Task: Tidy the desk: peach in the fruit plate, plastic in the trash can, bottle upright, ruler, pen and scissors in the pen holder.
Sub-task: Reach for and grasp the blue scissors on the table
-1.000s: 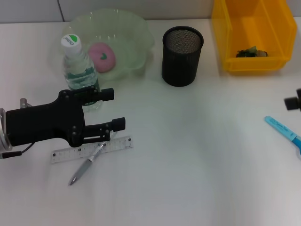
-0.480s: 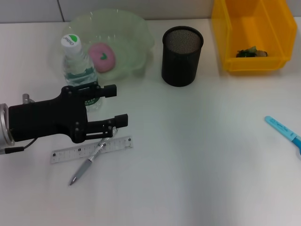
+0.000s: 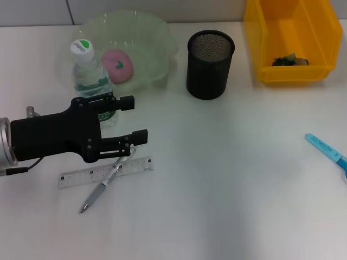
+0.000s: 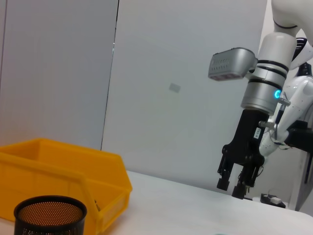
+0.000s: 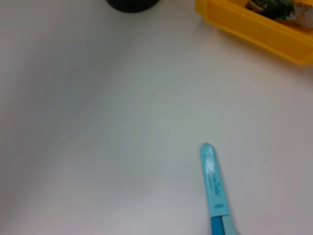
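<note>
looking down from the head view: left gripper [image 3: 133,118] sits at centre left of the frame, fingers spread wide, one by the water bottle [image 3: 91,77], the other over the upper end of the pen [image 3: 102,187]. the pen lies slantwise across the clear ruler [image 3: 105,171], lower left. my read is that the gripper is staying still and level, not descending onto the pen or ruler, the pieces nearest it that are not yet put away. bottle stands upright, cap up, touching the rim of the fruit plate [image 3: 157,32] at upper left. peach [image 3: 117,65] lies inside that plate. black mesh pen holder [image 3: 210,64], top centre, shows nothing inside. yellow trash can [image 3: 290,73], upper right, holds a dark crumpled scrap of plastic [image 3: 289,60]. blue scissors [image 3: 327,150] lie at the right edge, well apart from the holder.

left wrist view: right gripper [image 4: 235,188] hangs over the table in the right half of the frame, fingers pointing down and open, nothing held. it is moving. pen holder at lower left, trash can just behind it.

right wrist view: scissors at lower centre right, blade tip pointing up the frame, flat on the desk. trash can at the upper right corner with the scrap in it. own fingers not shown.
</note>
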Available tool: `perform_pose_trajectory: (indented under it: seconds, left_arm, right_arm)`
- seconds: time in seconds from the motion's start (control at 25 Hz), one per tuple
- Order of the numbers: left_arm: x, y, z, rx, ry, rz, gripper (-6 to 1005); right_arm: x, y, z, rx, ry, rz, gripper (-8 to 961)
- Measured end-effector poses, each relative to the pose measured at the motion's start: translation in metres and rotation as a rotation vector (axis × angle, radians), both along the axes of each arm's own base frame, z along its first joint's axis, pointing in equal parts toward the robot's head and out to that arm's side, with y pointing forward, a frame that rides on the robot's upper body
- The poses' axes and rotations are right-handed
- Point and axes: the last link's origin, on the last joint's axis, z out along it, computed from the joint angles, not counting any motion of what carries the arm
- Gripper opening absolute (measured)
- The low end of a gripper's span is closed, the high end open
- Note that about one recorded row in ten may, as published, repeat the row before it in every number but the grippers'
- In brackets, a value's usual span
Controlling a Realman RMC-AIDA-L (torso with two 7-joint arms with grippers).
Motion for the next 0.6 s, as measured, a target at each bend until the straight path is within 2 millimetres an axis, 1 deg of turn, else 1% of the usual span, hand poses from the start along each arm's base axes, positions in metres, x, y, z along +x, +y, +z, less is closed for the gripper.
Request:
perform_pose_trajectory:
  seconds: [0.28,0.48,0.6]
  left_arm:
    - [-0.002,-0.001,0.000,0.011,0.006,-0.001,710]
    - [-0.003,-0.001,-0.001,0.009,0.003,0.005,709]
    - [-0.003,-0.001,-0.001,0.013,0.005,0.001,709]
  right_arm:
    - [-0.003,0.007,-0.024,-0.022,-0.018,0.067,595]
    - [0.005,0.009,-0.046,-0.067,-0.018,0.057,594]
    - [0.012,0.011,-0.052,-0.070,-0.029,0.041,594]
